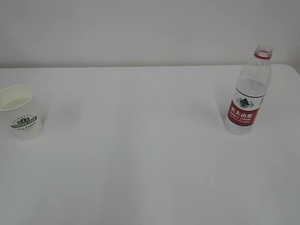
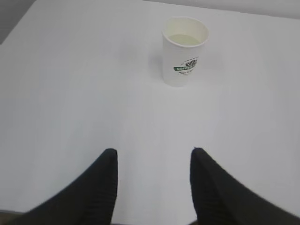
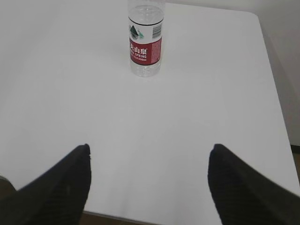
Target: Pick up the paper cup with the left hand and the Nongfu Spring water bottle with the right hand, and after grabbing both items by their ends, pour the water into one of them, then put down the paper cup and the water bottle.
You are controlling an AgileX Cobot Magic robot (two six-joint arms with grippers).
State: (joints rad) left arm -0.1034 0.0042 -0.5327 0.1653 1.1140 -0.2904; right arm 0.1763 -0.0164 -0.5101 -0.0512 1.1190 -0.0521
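The white paper cup [image 1: 20,112] with its green logo stands upright at the table's left side; liquid shows inside it [image 2: 185,50]. The Nongfu Spring water bottle [image 1: 247,93], uncapped with a red neck ring and red label, stands upright at the right [image 3: 146,40]. My left gripper [image 2: 153,152] is open, well short of the cup, with only bare table between its fingers. Open wide and empty, my right gripper [image 3: 150,147] hangs near the table's front edge, far from the bottle. Neither arm shows in the exterior view.
The white table [image 1: 150,154] has a rounded right-hand corner [image 3: 255,18] and a front edge just below my right gripper. A pale wall stands behind it.
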